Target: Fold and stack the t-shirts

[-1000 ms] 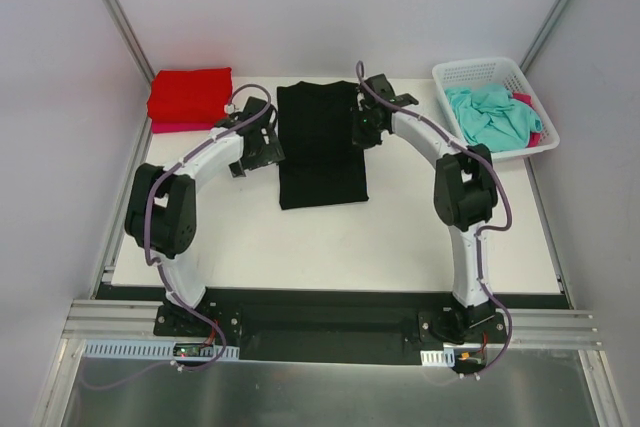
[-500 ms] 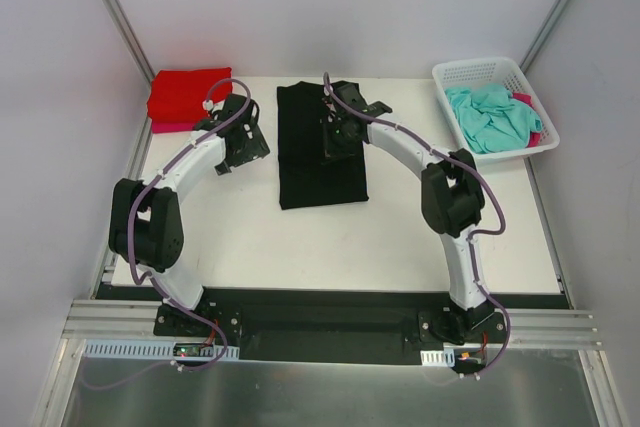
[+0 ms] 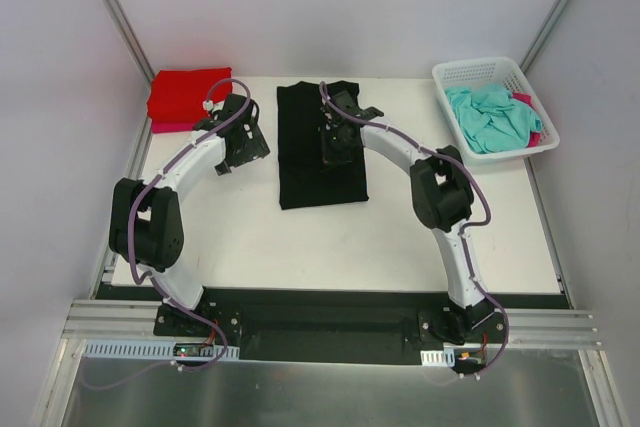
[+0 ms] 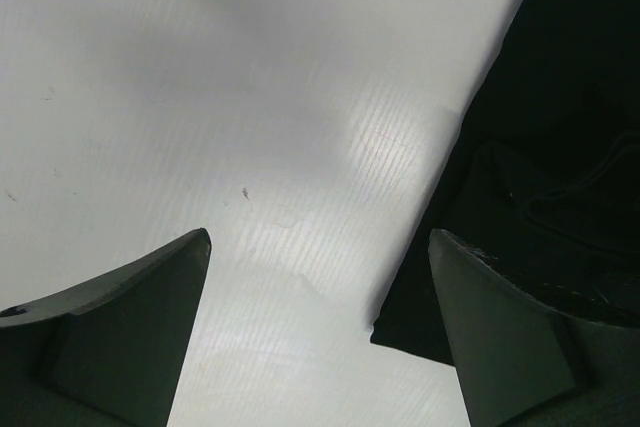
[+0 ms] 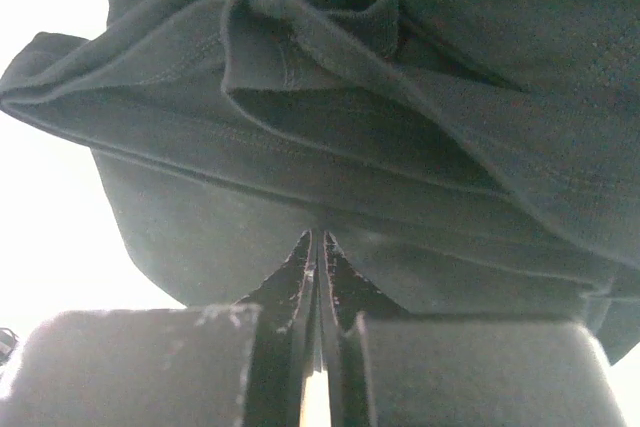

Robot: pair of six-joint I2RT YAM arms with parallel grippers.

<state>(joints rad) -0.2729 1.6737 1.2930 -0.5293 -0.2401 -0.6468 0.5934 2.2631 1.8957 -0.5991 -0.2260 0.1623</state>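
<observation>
A black t-shirt [image 3: 320, 162] lies folded into a long rectangle at the back middle of the table. My right gripper [image 3: 336, 139] is over its upper half; in the right wrist view the gripper [image 5: 318, 235] is shut, its tips pinching a fold of the black cloth [image 5: 400, 127], which hangs in layers before it. My left gripper [image 3: 240, 143] is open and empty over bare table left of the shirt; in the left wrist view [image 4: 318, 237] the shirt's edge [image 4: 540, 147] lies by the right finger. A folded red t-shirt [image 3: 190, 95] lies at the back left on a pink one [image 3: 170, 128].
A white mesh basket [image 3: 480, 65] at the back right holds a crumpled teal t-shirt [image 3: 490, 115] and a bit of pink cloth [image 3: 528, 102]. White walls enclose the table [image 3: 400, 237] on three sides.
My right gripper has moved left from the shirt's right edge to over its middle. My left gripper has pulled back and left, away from the shirt.
</observation>
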